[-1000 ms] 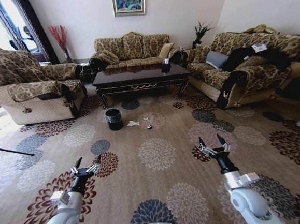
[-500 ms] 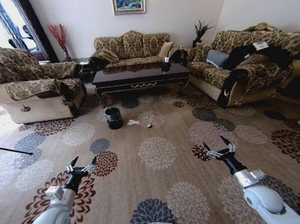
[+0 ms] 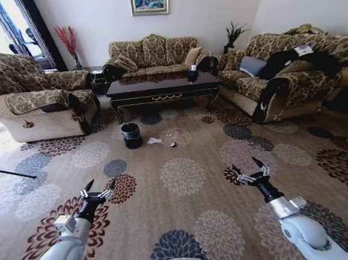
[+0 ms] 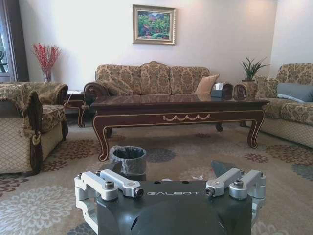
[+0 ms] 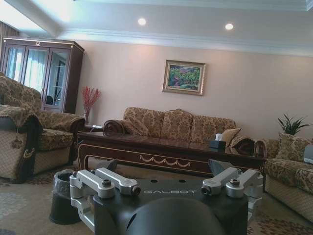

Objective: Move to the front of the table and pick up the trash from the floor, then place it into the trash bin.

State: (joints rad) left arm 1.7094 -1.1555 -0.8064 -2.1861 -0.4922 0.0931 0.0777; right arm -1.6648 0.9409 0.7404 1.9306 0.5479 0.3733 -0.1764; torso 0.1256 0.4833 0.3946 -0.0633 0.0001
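- Facing the coffee table point(image 3: 161, 86) from well back, the robot holds both arms low in the bottom of the head view, over the flowered carpet point(image 3: 184, 177).
- The left hand point(image 3: 98, 191), lower left of the frame, has its fingers spread and holds nothing.
- The right hand point(image 3: 250, 172), lower right of the frame, is likewise spread and empty.
- The trash lies on the carpet in the upper middle of the head view, just in front of the table: a crumpled white tissue point(image 3: 154, 141), a small dark round object point(image 3: 173, 145) and a tiny scrap beside them that is too small to identify.
- The black trash bin point(image 3: 131, 135) with its clear liner stands upright just left of the litter, near the table's left front leg; in the left wrist view the trash bin point(image 4: 128, 159) sits left of centre, beyond the hand.
- By my reading the task is at its start: the approach is unfinished, the litter is well apart from both hands, and no piece has been picked up.
- Reaching the table front, each pickup and each drop into the bin all remain.
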